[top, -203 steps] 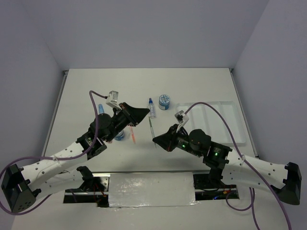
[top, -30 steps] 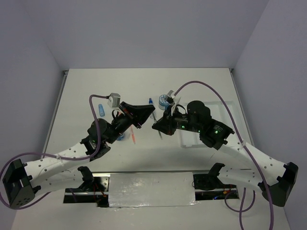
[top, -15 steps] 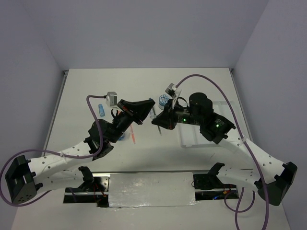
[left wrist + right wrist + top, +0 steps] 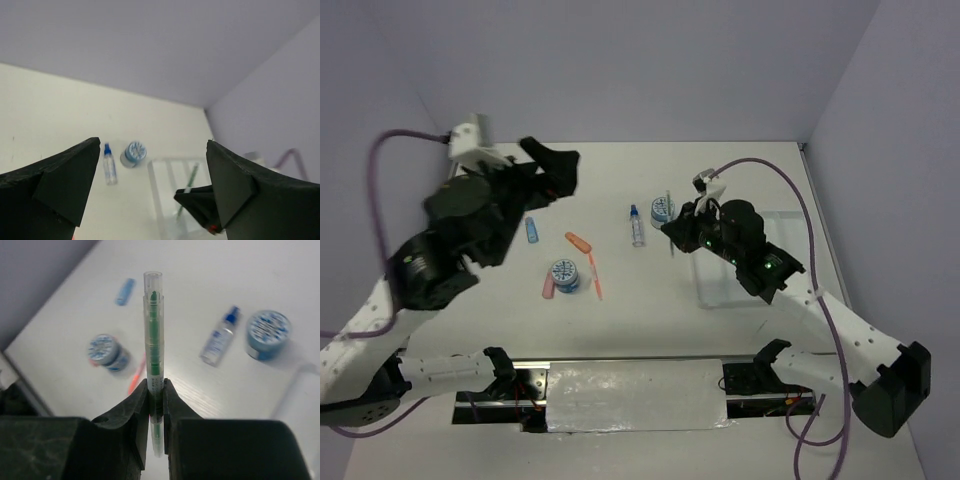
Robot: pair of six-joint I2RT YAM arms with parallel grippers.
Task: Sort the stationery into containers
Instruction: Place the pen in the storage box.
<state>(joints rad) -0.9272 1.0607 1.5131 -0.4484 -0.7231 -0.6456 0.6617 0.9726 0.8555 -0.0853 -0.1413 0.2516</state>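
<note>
My right gripper (image 4: 672, 228) is shut on a green pen (image 4: 153, 335) and holds it upright just left of the white divided tray (image 4: 715, 288). In the right wrist view its fingers (image 4: 135, 407) pinch the pen's lower half. My left gripper (image 4: 545, 170) is raised high at the back left, open and with nothing in it. On the table lie a blue-white roll (image 4: 663, 210), a clear blue-capped bottle (image 4: 637, 225), a blue capsule (image 4: 531, 230), an orange capsule (image 4: 578, 242), a second roll (image 4: 565, 273), a pink capsule (image 4: 547, 287) and a thin orange pen (image 4: 595, 275).
In the left wrist view, between its wide-apart fingers (image 4: 65, 185), I look down on the bottle (image 4: 109, 164), the roll (image 4: 134, 152) and the tray (image 4: 162, 182). Purple cables arc above both arms. Grey walls close in the table's back and sides.
My left gripper has opened and its arm has swung up and back to the left. My right gripper has carried the green pen toward the back of the table and slightly to the right.
</note>
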